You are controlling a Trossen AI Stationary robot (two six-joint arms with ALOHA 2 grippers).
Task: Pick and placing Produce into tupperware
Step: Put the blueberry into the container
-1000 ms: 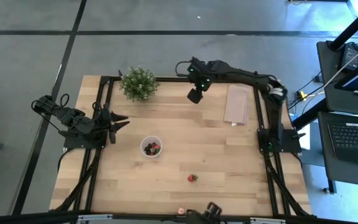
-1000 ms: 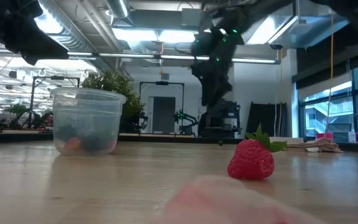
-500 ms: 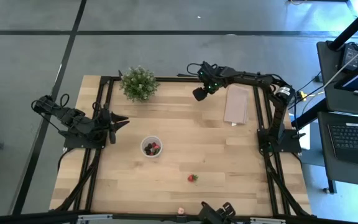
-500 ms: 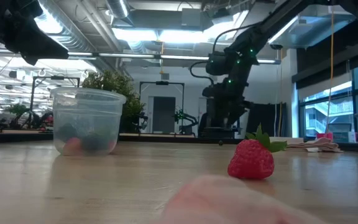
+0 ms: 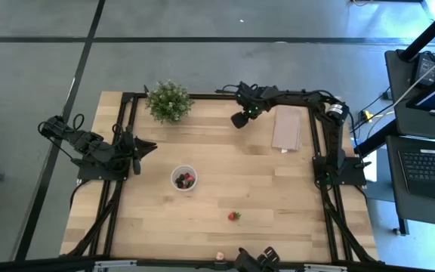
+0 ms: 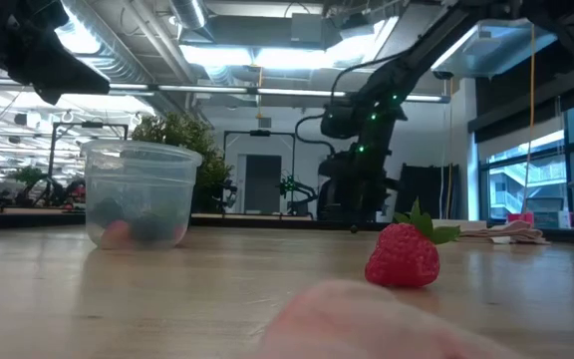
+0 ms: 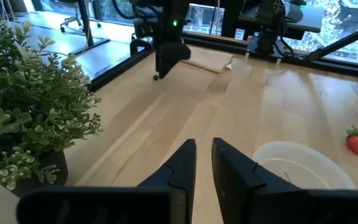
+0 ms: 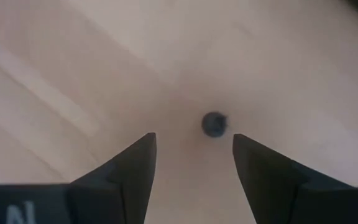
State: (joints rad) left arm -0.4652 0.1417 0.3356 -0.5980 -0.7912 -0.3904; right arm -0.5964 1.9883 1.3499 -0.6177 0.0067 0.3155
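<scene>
The translucent round cup (image 5: 184, 178) stands on the table's middle with a few red and dark fruits inside; it also shows in the low view (image 6: 140, 192). One red strawberry (image 5: 234, 216) lies on the wood toward the near edge, and a pale pink thing sits at the near edge. My right gripper (image 5: 237, 121) hovers near the far edge, open and pointing down, above a tiny dark berry (image 8: 214, 124) that lies on the table just ahead of its fingertips. My left gripper (image 5: 148, 145) waits at the table's left, shut, with only a slit between its fingers.
A bushy potted plant (image 5: 168, 100) stands at the far edge, left of my right gripper. A flat beige sheet (image 5: 288, 127) lies on the far right. Black frame rails run along the table's left and right sides. Bare wood lies between the cup and the dark berry.
My right gripper has swung a little toward the table's right and back, tipped to point downward, and come down toward the table near the far edge, over the dark berry. The cup and the strawberry have not moved.
</scene>
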